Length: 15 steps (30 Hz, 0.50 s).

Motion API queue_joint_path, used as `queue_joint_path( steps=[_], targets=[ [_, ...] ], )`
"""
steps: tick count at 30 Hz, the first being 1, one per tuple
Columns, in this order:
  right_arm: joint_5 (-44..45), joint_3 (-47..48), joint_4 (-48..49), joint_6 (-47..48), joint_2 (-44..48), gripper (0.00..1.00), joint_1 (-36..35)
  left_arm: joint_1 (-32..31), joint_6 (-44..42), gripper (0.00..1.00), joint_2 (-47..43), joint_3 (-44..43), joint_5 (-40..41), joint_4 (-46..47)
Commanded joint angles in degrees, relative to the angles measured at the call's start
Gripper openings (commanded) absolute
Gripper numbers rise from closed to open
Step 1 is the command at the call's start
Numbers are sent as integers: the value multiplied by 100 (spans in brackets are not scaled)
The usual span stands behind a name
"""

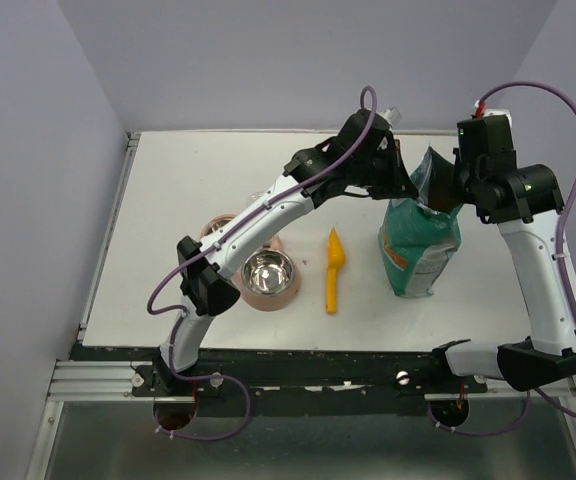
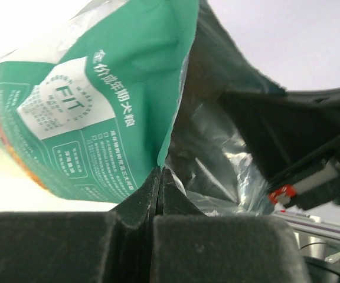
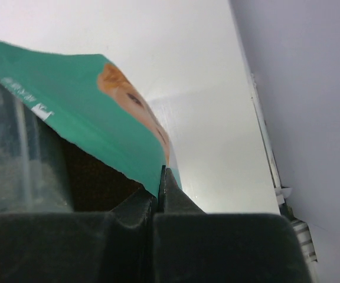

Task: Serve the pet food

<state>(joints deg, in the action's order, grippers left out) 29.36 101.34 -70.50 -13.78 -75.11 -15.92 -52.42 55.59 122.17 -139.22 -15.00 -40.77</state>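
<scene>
The teal-green bag (image 1: 420,245) with a white label stands upright at the right middle of the table. My left gripper (image 1: 400,182) is shut on the bag's left top edge (image 2: 165,154). My right gripper (image 1: 450,195) is shut on the bag's right top edge (image 3: 158,177). The two hold the mouth spread open, showing the silver lining (image 2: 217,153). The inside is dark in the right wrist view, and no pet food shows. The yellow scoop (image 1: 333,268) lies on the table left of the bag. A steel bowl (image 1: 268,273) in a pink stand sits left of the scoop.
A second pink bowl (image 1: 218,226) sits partly hidden under my left arm. The table's right edge and the wall (image 3: 311,118) lie close to the bag's right. The white table (image 1: 178,200) meets the back wall just behind the grippers.
</scene>
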Motion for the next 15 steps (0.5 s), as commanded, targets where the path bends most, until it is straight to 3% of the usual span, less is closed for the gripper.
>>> queue_joint_path(
  steps=[1,11,15],
  targets=[
    [800,307,-122,50,251,0,19,145,-847,0,-799,360,279,-317],
    [-1089,291,255,341,427,0,19,408,-1454,0,-1564,229,16,-712],
    [-1687,-44,616,174,594,0,19,417,-1210,0,-1679,377,-265,-362]
  ],
)
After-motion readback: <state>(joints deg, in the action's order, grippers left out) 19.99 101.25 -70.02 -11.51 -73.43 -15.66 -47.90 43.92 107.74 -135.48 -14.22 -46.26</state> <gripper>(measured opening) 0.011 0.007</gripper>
